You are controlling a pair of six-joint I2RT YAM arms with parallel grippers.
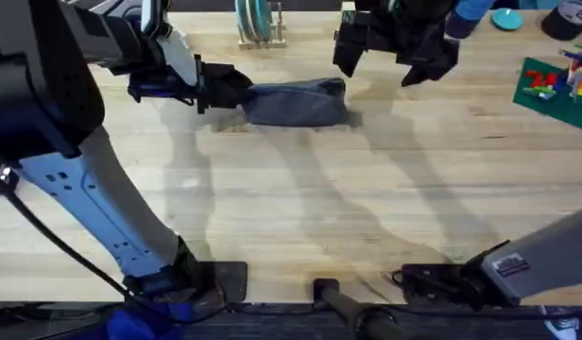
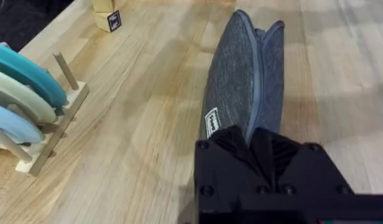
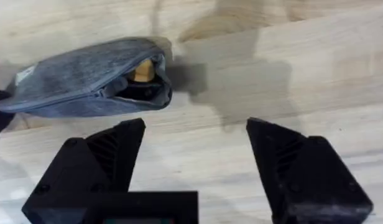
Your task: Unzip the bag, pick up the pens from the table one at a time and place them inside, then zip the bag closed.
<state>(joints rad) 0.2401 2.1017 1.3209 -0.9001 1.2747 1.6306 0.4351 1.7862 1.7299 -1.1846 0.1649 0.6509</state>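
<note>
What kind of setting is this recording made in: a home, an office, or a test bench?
Most likely a lab test bench. A bare wooden table carries unrelated practice props: a fabric pouch, a plate rack and a toy brick board, with two robot arms mounted at its edge.
</note>
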